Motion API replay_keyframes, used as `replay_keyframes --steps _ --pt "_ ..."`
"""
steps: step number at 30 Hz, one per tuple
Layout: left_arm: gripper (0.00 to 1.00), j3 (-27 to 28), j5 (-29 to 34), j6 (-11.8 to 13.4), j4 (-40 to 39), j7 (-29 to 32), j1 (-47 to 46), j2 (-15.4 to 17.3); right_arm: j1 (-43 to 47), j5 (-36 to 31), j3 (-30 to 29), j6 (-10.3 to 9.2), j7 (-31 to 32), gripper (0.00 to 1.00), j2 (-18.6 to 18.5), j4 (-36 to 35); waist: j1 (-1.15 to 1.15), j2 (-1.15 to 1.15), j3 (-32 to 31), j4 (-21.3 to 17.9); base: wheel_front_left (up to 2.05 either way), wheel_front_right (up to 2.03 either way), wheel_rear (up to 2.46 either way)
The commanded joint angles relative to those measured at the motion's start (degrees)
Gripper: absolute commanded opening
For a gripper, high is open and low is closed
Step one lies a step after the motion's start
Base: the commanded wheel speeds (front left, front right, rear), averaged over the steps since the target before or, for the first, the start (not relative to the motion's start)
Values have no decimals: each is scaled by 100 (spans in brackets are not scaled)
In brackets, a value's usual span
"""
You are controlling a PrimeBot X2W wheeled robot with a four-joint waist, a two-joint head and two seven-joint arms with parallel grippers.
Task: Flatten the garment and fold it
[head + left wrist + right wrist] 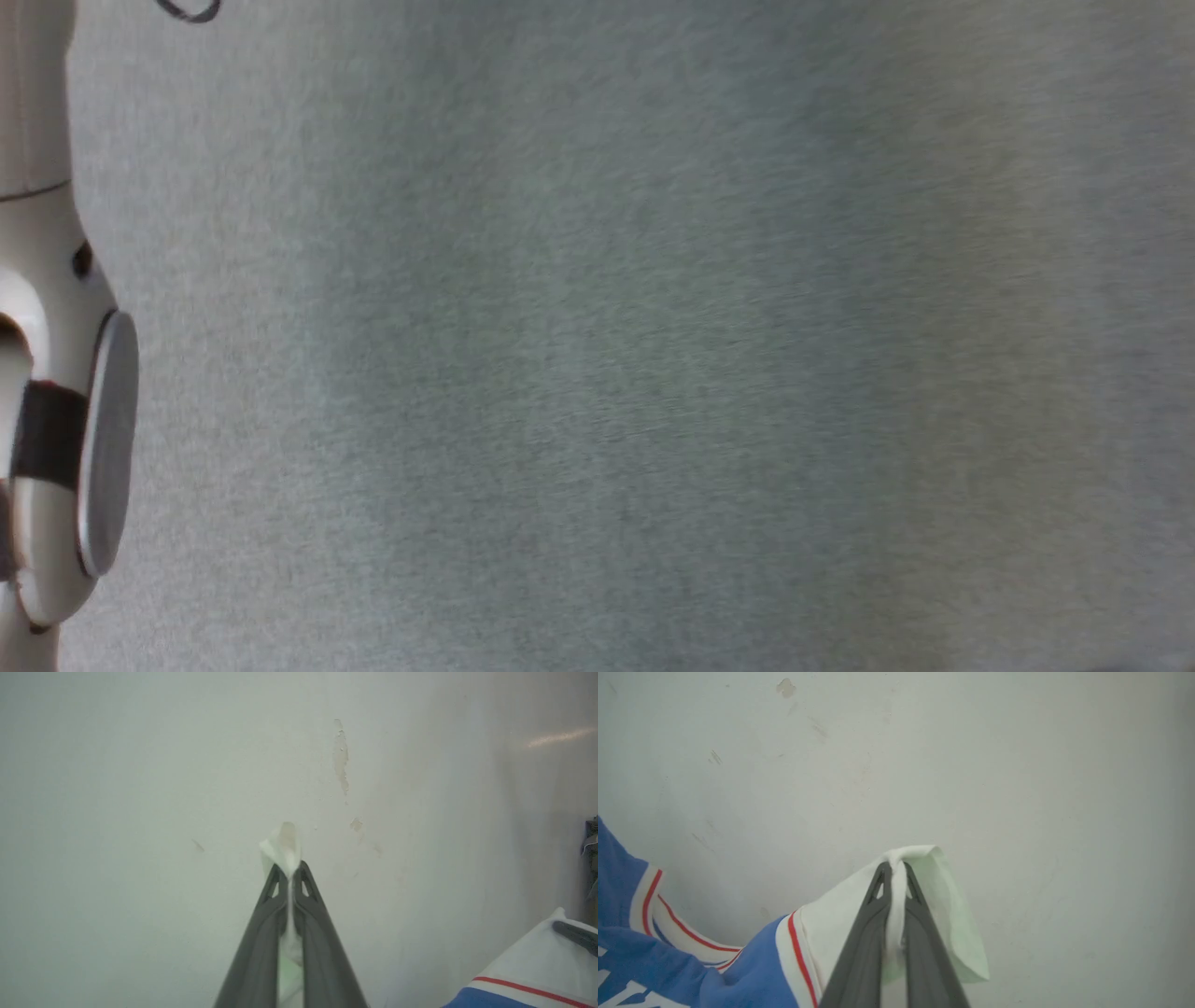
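Left gripper (289,875) pinches white cloth of the garment (523,963), jaws closed tight. Right gripper (893,870) clamps a white sleeve, blue body lying toward eight o'clock.

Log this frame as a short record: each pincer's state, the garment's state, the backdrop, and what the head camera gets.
left pincer: shut on white cloth of the garment
right pincer: shut on a white sleeve edge
garment state: held up in the air by both grippers
backdrop: pale surface, chipped spots
head camera: blurred grey surface, pale forearm at left edge
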Motion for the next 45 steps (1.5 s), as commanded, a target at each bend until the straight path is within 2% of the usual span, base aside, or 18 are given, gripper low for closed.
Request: replay_keyframes --steps 1,8,16,19,25,26,30,34,39,45 --pt "0 52 -77 -88 59 -133 -61 25 -218 38 74 -5 -133 0 -159 121 -1 -1 725 500 0 0 0" --pt "0 102 -220 -284 89 -375 150 156 -409 230 371 -5 -503 0 -435 513 -1 -1 1235 636 0 0 0" --pt "0 -6 -555 -412 -357 -437 603 227 -126 621 742 -5 -960 0 -613 740 -1 -1 1339 674 0 0 0" --pt "0 -108 -711 -426 -655 -328 944 374 177 946 954 -5 -1131 0 -733 613 -1 -1 1264 649 0 0 0" --pt "0 -39 -1125 -373 -1581 263 2250 806 1353 2078 1347 -5 -1116 0 -1015 -264 -1 -1 909 459 0 0 0" --pt "0 -39 -1125 -373 -1581 263 2250 806 1353 2078 1347 -5 -1116 0 -1015 -264 -1 -1 909 459 0 0 0" --pt "0 115 -1328 -144 -2394 505 3325 1037 2389 2624 1236 -5 -949 0 -1217 -1057 -1 -1 604 342 0 0 0" --pt "0 216 -1456 88 -3270 628 4540 1214 3546 2889 941 -5 -802 0 -1278 -1850 -1 -1 257 228 0 0 0" --pt "0 311 -1587 362 -4155 612 6008 1276 4958 2977 424 -5 -595 0 -1088 -2627 -1 -1 -218 184 0 0 0" --pt "0 358 -1852 641 -4711 762 7409 1268 6353 2891 -242 -5 -310 0 -728 -3261 -1 -1 -758 235 0 0 0"
